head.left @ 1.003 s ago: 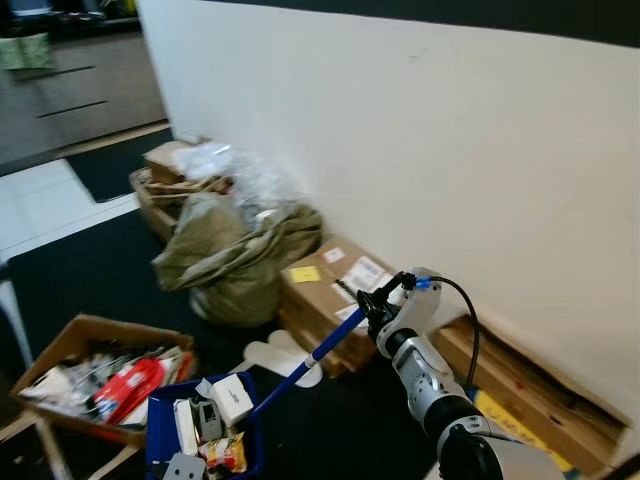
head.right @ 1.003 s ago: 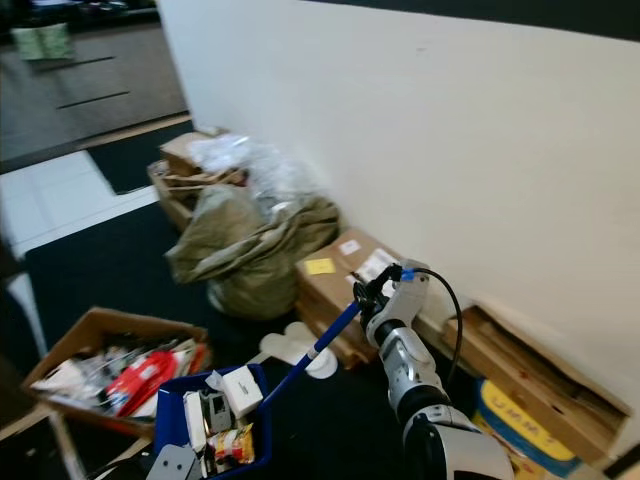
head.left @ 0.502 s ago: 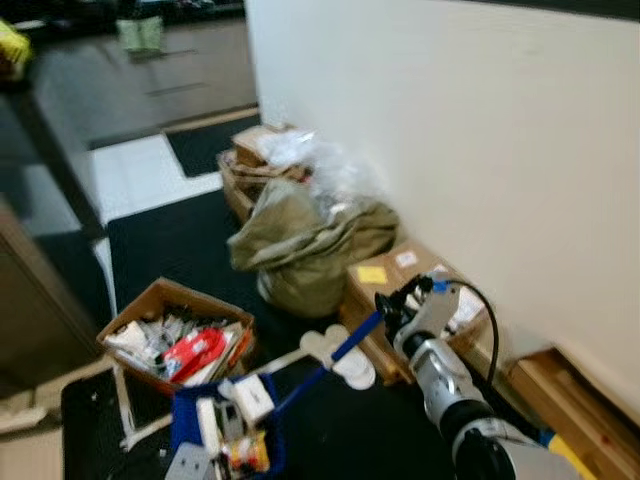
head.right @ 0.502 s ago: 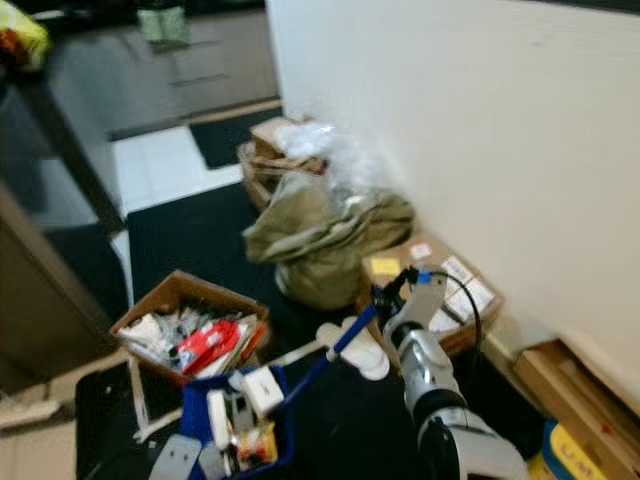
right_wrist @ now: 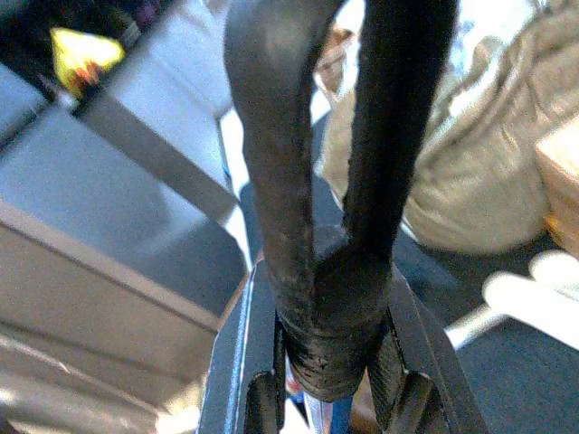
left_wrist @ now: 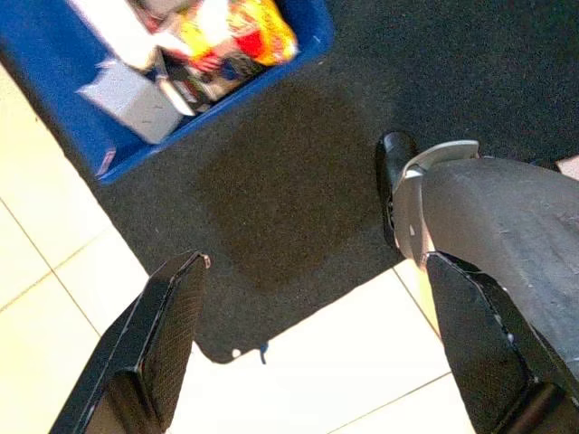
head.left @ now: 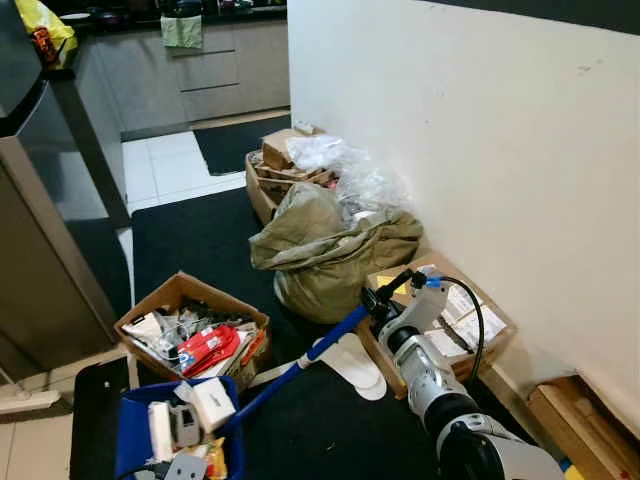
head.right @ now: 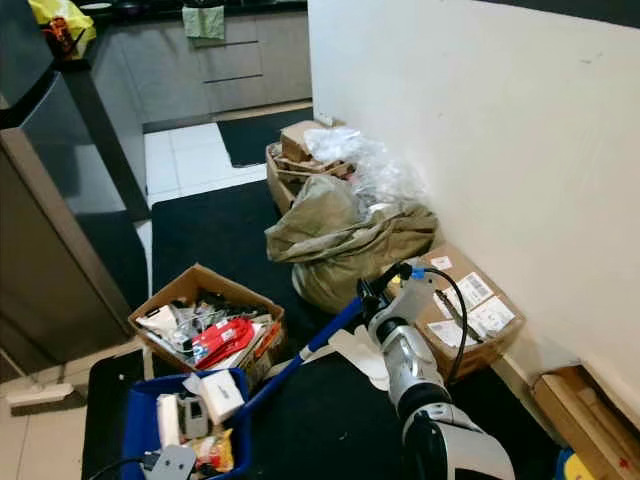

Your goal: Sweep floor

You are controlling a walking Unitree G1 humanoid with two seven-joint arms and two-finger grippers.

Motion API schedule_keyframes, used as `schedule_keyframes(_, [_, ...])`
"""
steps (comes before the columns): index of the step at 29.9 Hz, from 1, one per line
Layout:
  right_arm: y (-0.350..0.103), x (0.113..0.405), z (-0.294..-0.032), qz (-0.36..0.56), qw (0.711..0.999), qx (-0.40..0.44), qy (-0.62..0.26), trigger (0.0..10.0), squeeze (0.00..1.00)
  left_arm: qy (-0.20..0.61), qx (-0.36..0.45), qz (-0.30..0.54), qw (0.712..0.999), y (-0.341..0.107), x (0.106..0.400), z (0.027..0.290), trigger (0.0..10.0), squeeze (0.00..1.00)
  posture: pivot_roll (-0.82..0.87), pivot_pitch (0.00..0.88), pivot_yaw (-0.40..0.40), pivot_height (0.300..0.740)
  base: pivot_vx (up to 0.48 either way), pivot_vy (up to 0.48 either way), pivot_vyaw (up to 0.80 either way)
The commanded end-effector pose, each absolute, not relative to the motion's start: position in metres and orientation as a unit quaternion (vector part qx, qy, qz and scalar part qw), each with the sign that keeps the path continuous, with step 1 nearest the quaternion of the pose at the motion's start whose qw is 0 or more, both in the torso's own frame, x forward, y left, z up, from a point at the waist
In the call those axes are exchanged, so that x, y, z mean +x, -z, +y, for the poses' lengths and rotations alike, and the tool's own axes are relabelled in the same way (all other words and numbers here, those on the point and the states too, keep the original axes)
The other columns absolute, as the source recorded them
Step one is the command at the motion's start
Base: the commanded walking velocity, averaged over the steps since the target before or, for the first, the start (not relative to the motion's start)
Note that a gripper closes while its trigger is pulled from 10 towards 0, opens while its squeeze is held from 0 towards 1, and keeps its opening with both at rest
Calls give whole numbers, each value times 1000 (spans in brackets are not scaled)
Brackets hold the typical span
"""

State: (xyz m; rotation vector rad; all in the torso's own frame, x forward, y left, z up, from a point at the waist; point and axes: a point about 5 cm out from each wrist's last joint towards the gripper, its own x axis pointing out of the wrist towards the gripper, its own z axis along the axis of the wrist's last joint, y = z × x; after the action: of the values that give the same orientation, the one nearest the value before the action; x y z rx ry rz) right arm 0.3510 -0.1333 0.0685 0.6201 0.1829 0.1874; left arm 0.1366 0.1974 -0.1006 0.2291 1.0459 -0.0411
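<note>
Right gripper is clamped on the blue broom handle, jaws closed around its upper end; the handle runs from between the jaws down and away to the robot's left, past the white slippers toward the blue bin. The broom head is hidden behind the bin, can't tell if it touches the black mat. Left gripper hangs idle over the mat edge and pale tiles, fingers spread wide, nothing between them. To sweep well: keep the clamp firm, steer the handle clear of the bin, cardboard box and olive sack, and use short strokes.
</note>
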Motion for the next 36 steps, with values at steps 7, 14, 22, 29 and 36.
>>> schedule_keyframes(7, [-114,372,-126,-1,917,374,-136,10000,0,23,113,495,861,99,140,200,10000,0,-21,0,0,740,306,0,0])
schedule_keyframes(14, [-115,372,-123,-3,919,366,-146,10000,0,26,114,495,861,99,140,200,10000,0,-24,0,6,740,313,0,0])
schedule_keyframes(22, [-117,373,-122,1,933,329,-143,10000,0,29,116,496,860,99,140,199,10000,0,-22,0,2,740,317,0,0])
schedule_keyframes(29, [-126,377,-120,-7,942,301,-146,10000,0,32,117,494,861,99,142,198,10000,0,-22,0,-2,740,318,0,0])
schedule_keyframes(36, [-133,379,-116,-17,944,291,-154,10000,0,32,117,493,861,99,143,198,10000,0,-22,0,-4,740,319,0,0])
